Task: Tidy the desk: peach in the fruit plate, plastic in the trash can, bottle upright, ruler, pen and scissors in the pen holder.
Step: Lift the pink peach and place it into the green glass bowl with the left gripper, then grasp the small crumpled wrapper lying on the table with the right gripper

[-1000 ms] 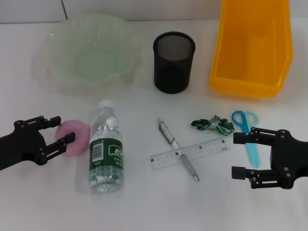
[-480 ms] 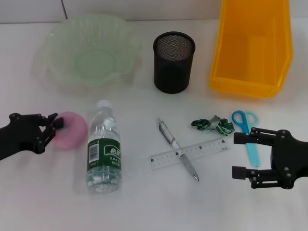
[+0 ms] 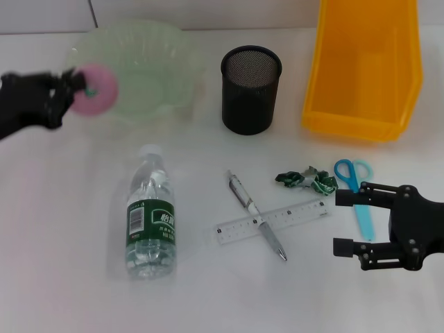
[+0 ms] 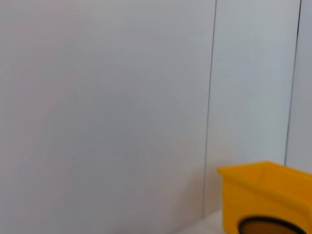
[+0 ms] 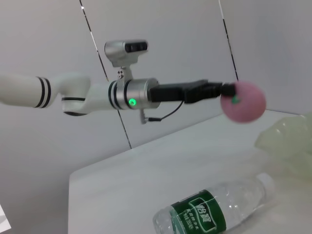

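Pink and round, the peach hung in the air, pinched in the left gripper at the near left rim of the pale green fruit plate; half a second before it had sat on the table beside the bottle, and a second before the left gripper had only been open around it there. The right wrist view showed the same grip from the side, the peach held at the fingertips clear above the table. The bottle lay on its side, cap toward the plate, where it had been half a second earlier, slightly shifted from its place a second before. The right gripper rested low at the right with its fingers spread wide, holding nothing, unmoved across the frames. Just beside it lay the blue scissors, and near them the crumpled green plastic. The pen lay across the clear ruler. The black mesh pen holder stood upright between the plate and the yellow trash can.
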You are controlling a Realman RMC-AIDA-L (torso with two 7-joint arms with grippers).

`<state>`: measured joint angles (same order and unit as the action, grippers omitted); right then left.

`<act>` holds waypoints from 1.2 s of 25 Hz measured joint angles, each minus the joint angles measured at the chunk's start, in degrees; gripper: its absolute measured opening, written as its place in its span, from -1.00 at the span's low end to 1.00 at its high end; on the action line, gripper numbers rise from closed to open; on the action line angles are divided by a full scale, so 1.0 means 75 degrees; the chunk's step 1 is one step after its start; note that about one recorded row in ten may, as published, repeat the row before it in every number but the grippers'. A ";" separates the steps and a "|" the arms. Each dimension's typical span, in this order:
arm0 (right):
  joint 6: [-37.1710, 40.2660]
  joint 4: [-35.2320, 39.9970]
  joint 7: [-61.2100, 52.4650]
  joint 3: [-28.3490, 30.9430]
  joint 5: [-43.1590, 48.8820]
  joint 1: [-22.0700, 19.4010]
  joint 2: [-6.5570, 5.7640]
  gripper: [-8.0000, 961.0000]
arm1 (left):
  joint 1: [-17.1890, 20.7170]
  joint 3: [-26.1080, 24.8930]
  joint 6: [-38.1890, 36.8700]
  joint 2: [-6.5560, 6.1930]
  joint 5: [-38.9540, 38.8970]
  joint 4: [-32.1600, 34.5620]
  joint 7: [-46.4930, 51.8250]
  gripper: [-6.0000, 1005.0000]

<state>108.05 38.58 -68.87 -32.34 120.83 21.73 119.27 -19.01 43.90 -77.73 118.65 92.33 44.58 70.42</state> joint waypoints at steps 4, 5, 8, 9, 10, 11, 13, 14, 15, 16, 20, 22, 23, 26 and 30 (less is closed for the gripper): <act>0.0011 0.0000 -0.0003 0.0000 -0.0021 0.0017 -0.0001 0.75 | -0.0761 0.0045 0.0741 -0.0003 -0.0059 -0.0201 0.0023 -0.89; 0.0015 0.0000 -0.0005 -0.0001 -0.0037 0.0019 0.0000 0.75 | -0.0931 0.0097 0.1011 -0.0001 -0.0035 -0.0288 0.0001 -0.89; 0.0023 0.0000 -0.0039 0.0000 -0.0112 0.0012 0.0000 0.75 | -0.1337 0.0203 0.1735 0.0007 -0.0013 -0.0593 -0.0109 -0.87; 0.0026 0.0000 -0.0061 0.0000 -0.0140 0.0005 -0.0001 0.75 | -0.1511 0.0223 0.2057 0.0011 -0.0029 -0.0760 -0.0186 -0.87; 0.0033 0.0000 -0.0084 0.0000 -0.0162 0.0002 0.0000 0.75 | -0.1511 0.0223 0.2057 0.0011 -0.0029 -0.0760 -0.0186 -0.87; 0.0041 0.0000 -0.0101 0.0000 -0.0180 0.0001 -0.0001 0.75 | -0.1511 0.0223 0.2057 0.0011 -0.0029 -0.0760 -0.0186 -0.86; 0.0049 -0.0003 -0.0122 0.0000 -0.0205 -0.0005 0.0000 0.75 | -0.1872 0.0309 0.2641 0.0029 -0.0083 -0.1133 -0.0393 -0.85; 0.0051 -0.0009 -0.0131 0.0000 -0.0212 -0.0008 -0.0001 0.75 | -0.1872 0.0309 0.2641 0.0029 -0.0083 -0.1133 -0.0393 -0.85; 0.0051 -0.0019 -0.0153 0.0000 -0.0216 -0.0008 0.0000 0.75 | -0.1911 0.0431 0.2671 0.0045 -0.0084 -0.1184 -0.0559 -0.85; 0.0050 -0.0034 -0.0173 0.0000 -0.0219 -0.0008 0.0000 0.75 | -0.1923 0.0521 0.2677 0.0058 -0.0088 -0.1203 -0.0666 -0.84; 0.0009 -0.0141 -0.0203 0.0038 -0.0280 0.0011 0.0000 0.75 | -0.1920 0.0534 0.2682 0.0064 -0.0215 -0.1252 -0.0683 -0.51; 0.0015 -0.0157 -0.0205 0.0092 -0.0440 -0.0024 0.0000 0.75 | -0.1833 0.0534 0.2635 0.0059 -0.0409 -0.1269 -0.0674 -0.31; 0.0050 -0.0162 -0.0226 0.0119 -0.0718 -0.0090 -0.0010 0.75 | -0.1790 0.0533 0.2595 0.0054 -0.0447 -0.1251 -0.0649 -0.19; 0.0070 -0.0026 -0.0518 0.0174 -0.1007 -0.0202 -0.0031 0.75 | -0.1790 0.0533 0.2595 0.0054 -0.0447 -0.1251 -0.0649 0.17; 0.0157 0.0295 -0.0981 0.0348 -0.1045 -0.0267 -0.0045 0.75 | -0.0968 0.0479 0.0794 -0.0023 -0.0652 -0.0805 -0.0533 0.45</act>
<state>109.22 40.79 -76.22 -29.73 112.99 19.73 118.93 -26.27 47.49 -71.77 118.48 87.43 38.54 66.42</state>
